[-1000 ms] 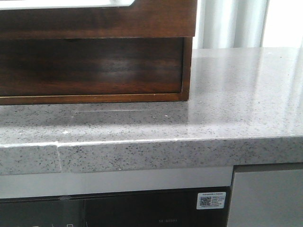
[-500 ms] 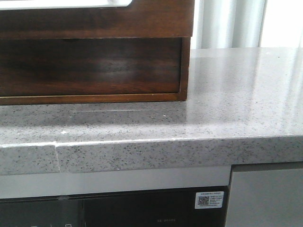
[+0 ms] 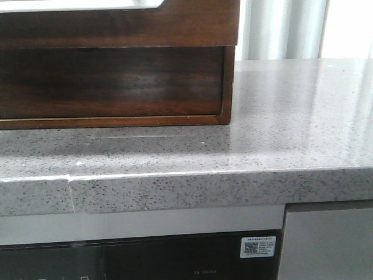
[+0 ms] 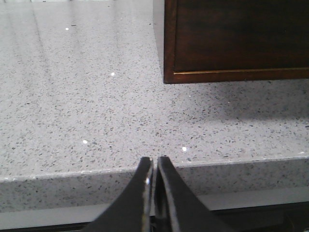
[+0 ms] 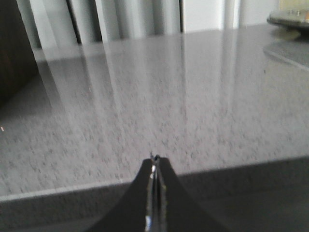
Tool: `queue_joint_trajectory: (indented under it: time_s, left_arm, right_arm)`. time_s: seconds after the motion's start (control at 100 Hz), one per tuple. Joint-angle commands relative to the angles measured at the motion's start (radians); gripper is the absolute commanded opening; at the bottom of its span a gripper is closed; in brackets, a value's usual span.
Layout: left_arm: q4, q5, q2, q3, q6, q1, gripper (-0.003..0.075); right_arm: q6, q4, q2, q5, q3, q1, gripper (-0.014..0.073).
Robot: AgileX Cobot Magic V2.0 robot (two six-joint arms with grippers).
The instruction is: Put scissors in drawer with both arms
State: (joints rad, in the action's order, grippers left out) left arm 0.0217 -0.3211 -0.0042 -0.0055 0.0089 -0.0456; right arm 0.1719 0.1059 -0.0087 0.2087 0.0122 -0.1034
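Two end effectors: each shows only in its own wrist view, none in the front view.
Left end effector (image 4: 154, 166): fingers pressed nearly together, only a thin slit between the tips, nothing held; it sits just off the front edge of the surface (image 4: 87, 111), short of the cabinet.
Right end effector (image 5: 154, 162): fingers closed tip to tip, nothing gripped; it sits at the front edge of the surface, with the cabinet only a dark strip at the side of that view.
Cabinet (image 3: 145, 23): dark brown glossy wooden box standing on the surface, toward its back.
Drawer (image 3: 111, 81): dark glossy front set in the cabinet, recessed under the band of wood above it, closed flush within the frame.
Scissors: not visible in any view, so I cannot tell where they lie.
Surface: grey speckled stone with a thick front edge and a seam in that edge below the cabinet.
Sticker (image 3: 259, 247): small white label with a code, on the dark panel under the surface, below the cabinet's right corner.
Round dish (image 5: 289, 19): blurred, on the surface, far from the cabinet.
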Motion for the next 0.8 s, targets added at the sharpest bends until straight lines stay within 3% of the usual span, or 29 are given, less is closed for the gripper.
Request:
queue_joint_trajectory:
  time_s: [0.0,0.12,0.79]
  left_arm:
    - [0.011,0.054,-0.035,0.023,-0.009,0.004,-0.002]
    - [0.011,0.054,-0.035,0.023,-0.009,0.004,-0.002]
    - [0.011,0.054,-0.035,0.023,-0.009,0.004,-0.002]
  right_arm:
    - [-0.041,-0.012,-0.029,-0.008,0.031,-0.006,-0.0067]
    - [-0.084,-0.012,-0.029,0.095,0.031,-0.006,-0.0067]
    - [-0.103,-0.017,-0.029,0.096,0.031,-0.006,-0.0067]
